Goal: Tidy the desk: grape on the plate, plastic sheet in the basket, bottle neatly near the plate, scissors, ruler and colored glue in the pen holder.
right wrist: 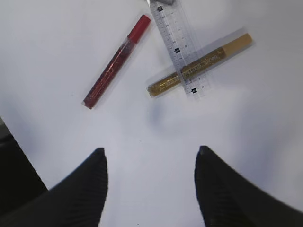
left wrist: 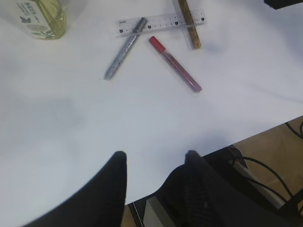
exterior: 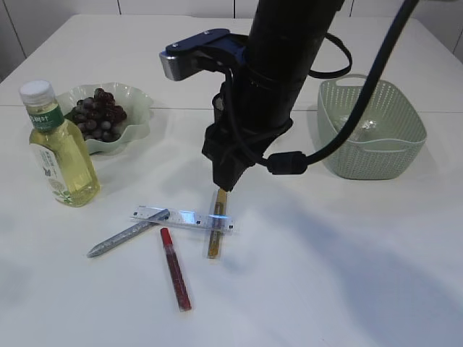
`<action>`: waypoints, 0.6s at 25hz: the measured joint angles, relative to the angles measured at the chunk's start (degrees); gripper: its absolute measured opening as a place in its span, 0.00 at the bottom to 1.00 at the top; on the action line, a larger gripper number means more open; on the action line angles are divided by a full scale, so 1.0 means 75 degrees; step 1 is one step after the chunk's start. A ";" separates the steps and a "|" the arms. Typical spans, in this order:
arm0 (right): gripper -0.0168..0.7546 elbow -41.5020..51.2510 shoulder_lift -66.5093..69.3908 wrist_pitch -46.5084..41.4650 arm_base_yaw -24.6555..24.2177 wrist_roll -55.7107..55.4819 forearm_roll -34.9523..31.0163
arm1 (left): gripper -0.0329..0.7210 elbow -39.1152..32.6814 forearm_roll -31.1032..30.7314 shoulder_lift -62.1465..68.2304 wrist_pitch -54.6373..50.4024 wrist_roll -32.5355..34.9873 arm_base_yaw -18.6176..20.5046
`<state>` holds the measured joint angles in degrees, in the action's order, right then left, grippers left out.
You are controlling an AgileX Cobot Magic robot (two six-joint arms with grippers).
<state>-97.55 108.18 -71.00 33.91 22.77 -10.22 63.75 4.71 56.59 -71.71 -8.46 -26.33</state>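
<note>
Overhead, right arm: black arm hangs above the table's middle, right gripper (right wrist: 149,163) spread wide and empty over the pens.
Left gripper (left wrist: 154,158): parted about halfway, empty, at the table's front edge.
Ruler (exterior: 184,217): clear, flat near the table's middle; gold glue (exterior: 216,224) lies under it, silver glue (exterior: 127,233) overlaps its left end.
Red glue (exterior: 175,269): just in front, apart.
Bottle (exterior: 61,155): upright near the left edge, beside the plate (exterior: 137,116) of grapes (exterior: 97,114).
Basket (exterior: 372,134): toward the right edge.
</note>
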 joint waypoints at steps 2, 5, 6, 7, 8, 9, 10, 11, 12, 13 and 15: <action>0.65 0.0000 0.0144 0.0000 0.0000 0.0184 -0.0012 | 0.44 -0.0218 0.0000 -0.0309 0.0000 -0.0046 0.0000; 0.72 -0.0017 0.0416 0.0015 0.0000 0.0529 -0.0050 | 0.44 -0.0409 0.0015 -0.0561 -0.0017 -0.0060 0.0000; 0.73 -0.0017 0.0497 0.0015 0.0000 0.0621 -0.0102 | 0.44 -0.0463 0.0030 -0.0605 -0.0017 -0.0060 0.0000; 0.74 -0.0017 0.0537 0.0015 0.0000 0.0668 -0.0169 | 0.44 -0.0462 0.0031 -0.0663 -0.0023 -0.0060 0.0000; 0.74 -0.0032 0.0591 0.0015 0.0000 0.0809 -0.0260 | 0.44 -0.0462 0.0043 -0.0705 -0.0023 -0.0066 0.0000; 0.74 -0.0032 0.0611 0.0049 0.0000 0.1103 -0.0332 | 0.44 -0.0462 0.0043 -0.0769 -0.0023 -0.0066 0.0000; 0.74 -0.0032 0.0624 0.0140 0.0000 0.1370 -0.0368 | 0.44 -0.0462 0.0048 -0.0813 -0.0023 -0.0066 0.0000; 0.74 -0.0068 0.0644 0.0229 0.0000 0.1609 -0.0388 | 0.44 -0.0462 0.0048 -0.0851 -0.0023 -0.0078 0.0000; 0.74 -0.0129 0.0700 0.0318 0.0000 0.1764 -0.0386 | 0.44 -0.0462 0.0061 -0.0905 -0.0035 -0.0078 0.0000; 0.74 -0.0213 0.0790 0.0356 0.0000 0.1927 -0.0392 | 0.44 -0.0462 0.0061 -0.0918 -0.0035 -0.0078 0.0000; 0.74 -0.0481 0.1047 0.0303 0.0000 0.2253 -0.0392 | 0.44 -0.0462 0.0061 -0.0939 -0.0035 -0.0078 0.0000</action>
<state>-101.15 116.03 -68.72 33.91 39.67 -13.15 60.28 5.16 49.55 -71.98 -9.05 -26.33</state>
